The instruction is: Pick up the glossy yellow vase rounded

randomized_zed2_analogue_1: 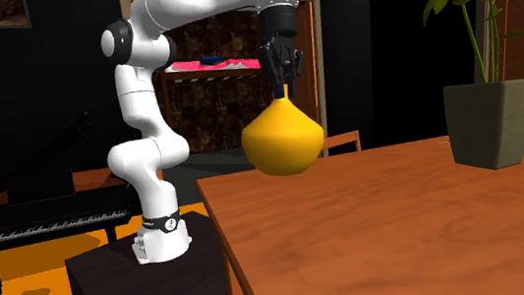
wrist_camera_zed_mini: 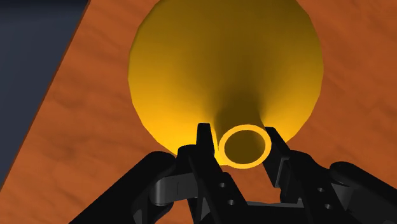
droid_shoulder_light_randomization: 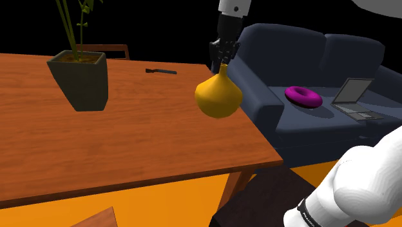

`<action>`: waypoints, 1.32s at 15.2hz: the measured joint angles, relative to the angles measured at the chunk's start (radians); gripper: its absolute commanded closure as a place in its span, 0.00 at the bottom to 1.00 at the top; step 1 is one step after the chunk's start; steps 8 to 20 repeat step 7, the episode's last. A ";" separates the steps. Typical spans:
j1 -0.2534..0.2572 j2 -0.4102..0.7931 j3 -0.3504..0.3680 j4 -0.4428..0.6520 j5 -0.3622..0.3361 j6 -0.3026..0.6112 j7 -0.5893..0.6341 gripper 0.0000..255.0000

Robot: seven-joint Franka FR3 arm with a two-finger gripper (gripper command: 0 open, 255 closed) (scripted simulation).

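Observation:
The yellow round-bellied vase (droid_shoulder_light_randomization: 219, 95) with a narrow neck hangs above the wooden table (droid_shoulder_light_randomization: 129, 142), near its edge on the shoulder view's right. My black gripper (droid_shoulder_light_randomization: 223, 60) is shut on the vase's neck from above. In the second exterior view the vase (randomized_zed2_analogue_1: 283, 137) hangs clear of the table top (randomized_zed2_analogue_1: 406, 226), with the gripper (randomized_zed2_analogue_1: 282, 70) clasping its neck. In the wrist view the vase (wrist_camera_zed_mini: 222, 63) spreads out below its ring-shaped mouth, which sits between the two fingers (wrist_camera_zed_mini: 203, 143).
A dark square pot with a green plant (droid_shoulder_light_randomization: 78, 77) stands on the table at the shoulder view's left. A small dark object (droid_shoulder_light_randomization: 161, 71) lies at the table's far edge. Beyond the table is a dark blue sofa (droid_shoulder_light_randomization: 309, 84) with a magenta ring (droid_shoulder_light_randomization: 303, 97) and a laptop (droid_shoulder_light_randomization: 354, 97).

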 measured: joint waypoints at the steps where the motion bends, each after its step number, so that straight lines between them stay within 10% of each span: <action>1: 0.000 0.007 0.001 0.021 -0.001 -0.014 0.001 1.00; 20: 0.001 0.034 0.003 0.127 -0.004 -0.093 0.006 1.00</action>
